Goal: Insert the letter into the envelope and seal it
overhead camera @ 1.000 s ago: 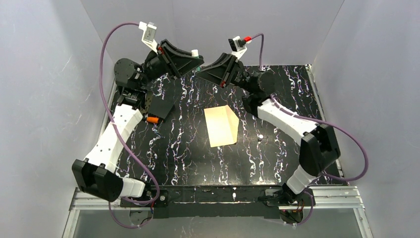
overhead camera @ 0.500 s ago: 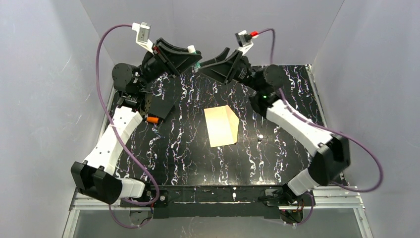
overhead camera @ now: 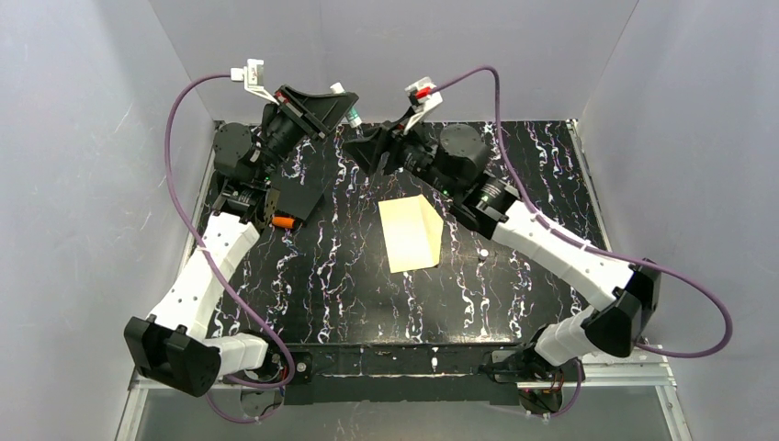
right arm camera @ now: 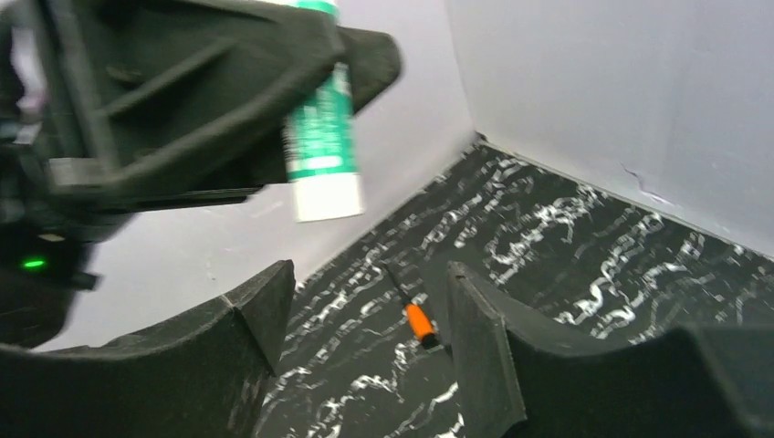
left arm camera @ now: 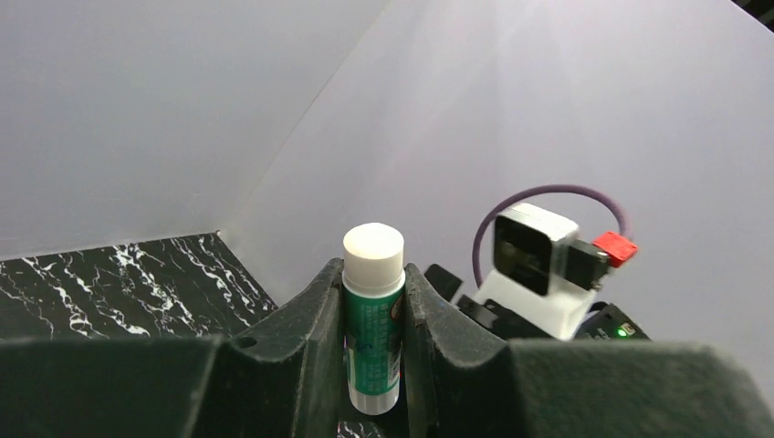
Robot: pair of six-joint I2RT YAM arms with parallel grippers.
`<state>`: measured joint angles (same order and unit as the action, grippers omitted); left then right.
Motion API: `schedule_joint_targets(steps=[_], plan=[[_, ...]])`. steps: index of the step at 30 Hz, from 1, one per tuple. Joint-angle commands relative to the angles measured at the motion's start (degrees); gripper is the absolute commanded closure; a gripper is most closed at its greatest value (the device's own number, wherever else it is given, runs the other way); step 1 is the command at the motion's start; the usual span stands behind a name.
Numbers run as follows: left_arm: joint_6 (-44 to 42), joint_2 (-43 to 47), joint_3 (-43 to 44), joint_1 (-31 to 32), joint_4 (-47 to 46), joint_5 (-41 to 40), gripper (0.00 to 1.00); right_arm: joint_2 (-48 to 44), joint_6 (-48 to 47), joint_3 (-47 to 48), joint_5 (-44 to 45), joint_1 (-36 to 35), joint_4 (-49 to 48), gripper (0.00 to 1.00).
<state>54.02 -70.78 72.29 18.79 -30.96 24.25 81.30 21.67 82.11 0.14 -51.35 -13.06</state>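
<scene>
The envelope [overhead camera: 411, 233] lies unmoved in the middle of the table [overhead camera: 514, 303], no white letter showing, so it is likely already inside. At the far edge the right gripper [right arm camera: 365, 274] has drawn back from the glue stick [left arm camera: 373, 319], jaws apart and empty. The left gripper [left arm camera: 374, 274] keeps it clamped — the right one closing on its lower end looks next.

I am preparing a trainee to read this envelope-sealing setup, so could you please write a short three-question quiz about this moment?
1. True or false: the left gripper is shut on a green-and-white glue stick.
2. Where is the cream envelope? A propped upright; B lying on the table; C hanging off the edge.
3. Fill in: the right gripper has its jaws ____ with nothing between them.
Key: 1 true; 2 B; 3 open.
</scene>
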Motion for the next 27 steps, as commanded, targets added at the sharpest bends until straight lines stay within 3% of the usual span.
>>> schedule_joint_targets(steps=[1,14,27], plan=[[0.1,3.7,-1.4,0.2,-0.1,-1.3,1.0,1.8,-6.2,6.9,4.9,-0.3,7.0,0.33],[-1.2,4.0,-3.1,0.3,-0.1,1.3,1.0,1.5,-3.1,7.6,1.9,-0.3,3.5,0.3],[-1.2,4.5,-3.9,0.2,-0.1,1.4,1.0,1.5,-0.7,8.9,1.6,-0.3,2.9,0.37]])
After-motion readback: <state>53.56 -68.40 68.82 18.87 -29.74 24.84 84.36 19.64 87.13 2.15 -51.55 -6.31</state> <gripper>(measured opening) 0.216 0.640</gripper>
